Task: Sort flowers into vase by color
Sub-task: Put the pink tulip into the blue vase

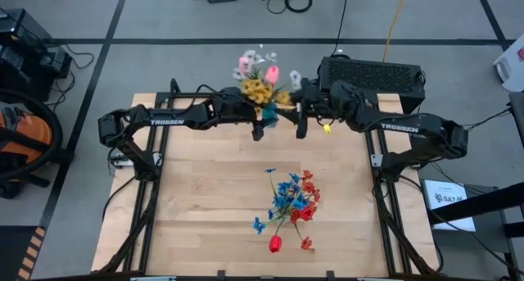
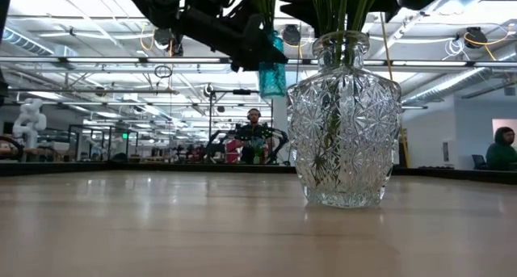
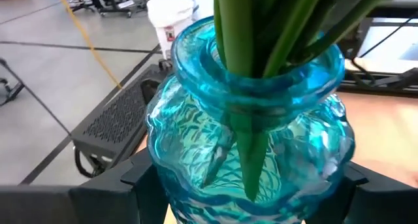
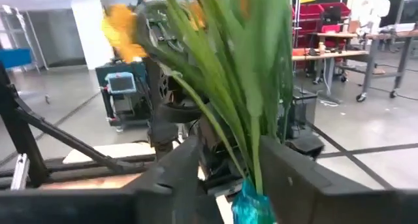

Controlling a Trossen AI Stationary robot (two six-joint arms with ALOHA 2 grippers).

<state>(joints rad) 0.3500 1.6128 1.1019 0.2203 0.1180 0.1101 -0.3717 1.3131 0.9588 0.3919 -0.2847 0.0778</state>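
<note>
A blue glass vase [image 3: 248, 126] hangs above the table's far middle [image 1: 268, 113], with my left gripper [image 3: 245, 175] shut on it. Its green stems [image 3: 274, 28] carry yellow, pink and white flowers [image 1: 258, 78]. My right gripper [image 4: 232, 149] is open. Its fingers stand on either side of those stems [image 4: 251, 126], just above the vase's mouth [image 4: 251, 208]. A clear cut-glass vase [image 2: 343, 115] stands on its base nearer the front, holding blue and red flowers [image 1: 291, 203]. My left gripper pinches the blue vase's bulging body [image 3: 160, 165] between its two fingers [image 3: 124, 181], one on each side, below the neck. The fingers come nearly level from the table's left side. The vase stands upright in the hold, lifted well clear of the table [image 2: 272, 75].
A black perforated box [image 1: 372, 72] sits just beyond the table's far edge, behind my right arm. Bare wood lies to the left and right of the clear vase. A white paper [image 1: 449, 201] lies off the table's right side. People sit in the room beyond [image 2: 254, 132].
</note>
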